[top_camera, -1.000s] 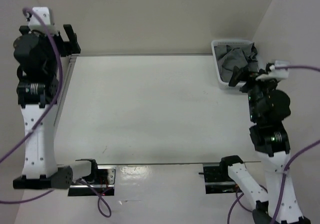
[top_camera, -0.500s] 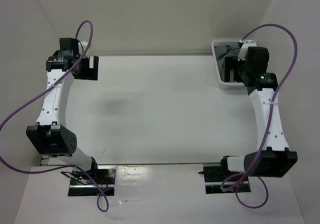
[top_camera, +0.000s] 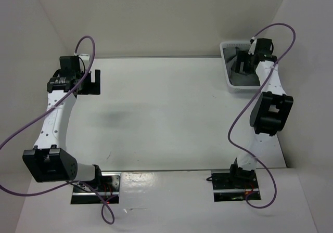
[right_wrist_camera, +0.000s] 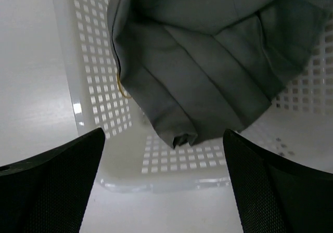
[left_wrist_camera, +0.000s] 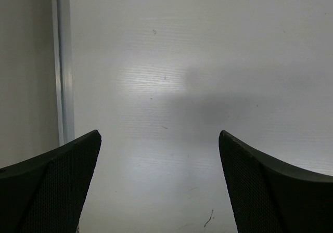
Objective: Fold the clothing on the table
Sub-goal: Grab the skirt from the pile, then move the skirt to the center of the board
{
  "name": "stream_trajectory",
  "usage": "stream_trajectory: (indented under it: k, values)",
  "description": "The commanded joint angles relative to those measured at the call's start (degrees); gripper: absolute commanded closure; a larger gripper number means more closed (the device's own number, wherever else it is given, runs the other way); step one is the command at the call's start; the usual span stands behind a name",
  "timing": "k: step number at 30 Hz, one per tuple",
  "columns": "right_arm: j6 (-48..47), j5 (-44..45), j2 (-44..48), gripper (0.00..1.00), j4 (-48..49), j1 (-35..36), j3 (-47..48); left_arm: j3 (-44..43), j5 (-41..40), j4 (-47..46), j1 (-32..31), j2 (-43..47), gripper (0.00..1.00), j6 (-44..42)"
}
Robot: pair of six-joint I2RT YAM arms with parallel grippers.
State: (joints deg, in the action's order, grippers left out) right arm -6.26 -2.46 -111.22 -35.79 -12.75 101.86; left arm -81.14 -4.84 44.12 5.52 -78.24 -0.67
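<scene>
Both your arms are stretching toward the far corners.
Your right pincer (top_camera: 243,66), jaws wide apart, is hanging over the grey clothing (right_wrist_camera: 208,61) bunched in the white basket (right_wrist_camera: 91,77) at upper right; your left pincer (top_camera: 92,82), likewise spread and holding nothing, is pointing down at the surface (left_wrist_camera: 208,61) by its rail (left_wrist_camera: 61,61), upper left.

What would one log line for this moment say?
left gripper: open, over table | right gripper: open, above clothing in basket | fold: not started
</scene>
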Motion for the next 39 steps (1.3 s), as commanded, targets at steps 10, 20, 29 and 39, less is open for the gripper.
stream_trajectory:
  k: [10, 20, 29, 39]
  values:
    - [5.4, -3.3, -13.1, 0.22, 10.0, 2.7, 15.2, 6.1, -0.2, -4.4, 1.6, 5.9, 0.00, -0.2]
    - [6.4, -3.9, -24.5, 0.39, 10.7, 3.3, 22.9, 8.4, -0.2, -4.4, 5.2, 7.0, 0.00, -0.7]
    - [6.4, -2.8, -31.3, 0.90, 5.6, 3.8, 33.7, 9.5, 0.4, -4.4, 7.9, 8.2, 0.00, -1.3]
    - [5.2, -6.7, -8.6, 1.00, 0.2, 4.3, 34.9, 8.4, 1.6, -3.9, 7.9, 10.0, 0.00, -1.8]
